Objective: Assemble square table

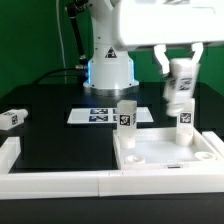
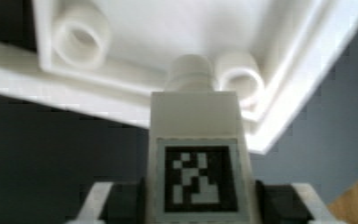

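Foremost border rail (image 1: 50,183); black table (image 1: 50,135); green backdrop (image 1: 25,40); gripper (image 1: 178,68) holds leg (image 1: 179,93).

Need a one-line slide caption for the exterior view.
Tool holds a tilted table leg above the square tabletop, where two legs stand upright; a fourth leg lies apart.

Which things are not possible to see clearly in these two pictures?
Wrist view: the held leg covers part of a hole in the tabletop; the pincer is cut off by the edge.
Exterior view: a standing leg hides part of the marker board; its tags are too small to read.
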